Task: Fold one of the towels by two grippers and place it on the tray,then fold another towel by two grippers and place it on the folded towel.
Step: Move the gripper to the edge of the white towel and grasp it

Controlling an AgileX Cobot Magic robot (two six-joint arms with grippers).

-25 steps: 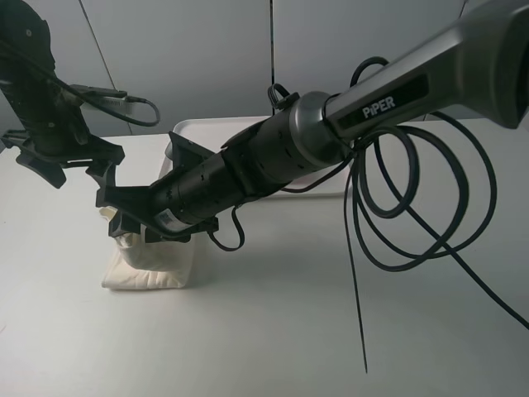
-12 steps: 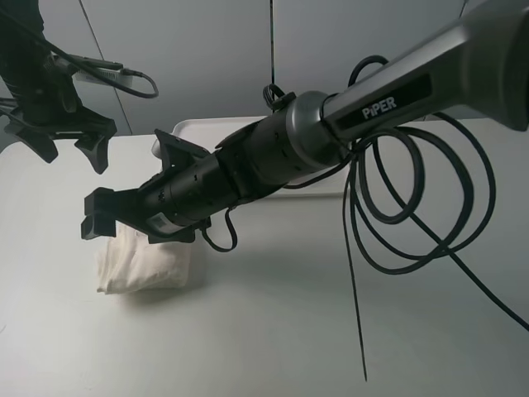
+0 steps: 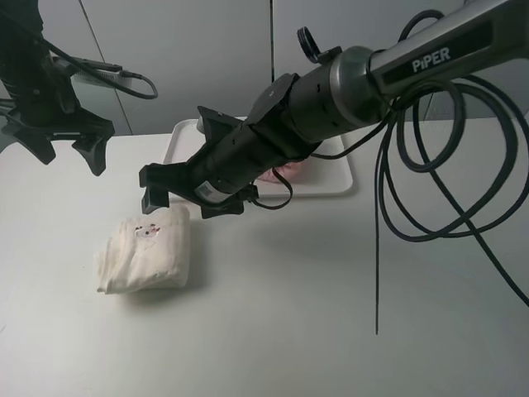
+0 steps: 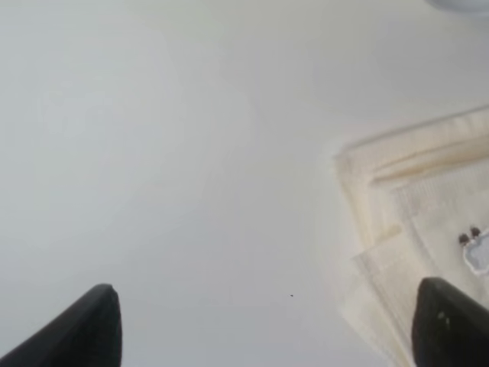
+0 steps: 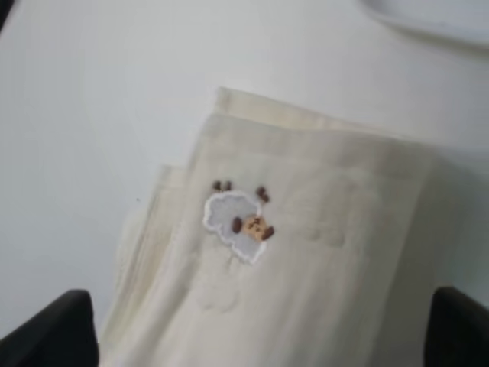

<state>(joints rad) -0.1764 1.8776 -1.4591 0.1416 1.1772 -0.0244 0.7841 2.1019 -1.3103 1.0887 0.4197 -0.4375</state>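
Your cream-white towel (image 3: 145,252) lies folded on the table (image 3: 331,314), toward the L side of the exterior view, w/ a small sheep patch (image 5: 238,223) facing up. Neither claw touches it.

R gripper (image 3: 161,192) reaches across the middle & hangs just above the towel's far edge, jaws spread wide, holding nothing. In the R wrist view you see the towel below, both fingertips (image 5: 57,329) apart at the frame corners.

L gripper (image 3: 64,149) is raised at the far L, well apart from the towel, jaws open & empty too. Its wrist view shows bare table w/ a corner of the towel to 1 side.

The tray (image 3: 335,178) sits at the back of the table, mostly hidden behind the R arm (image 3: 331,95). The pink towel (image 3: 285,172) shows on it as a small sliver; can't tell how it's folded.
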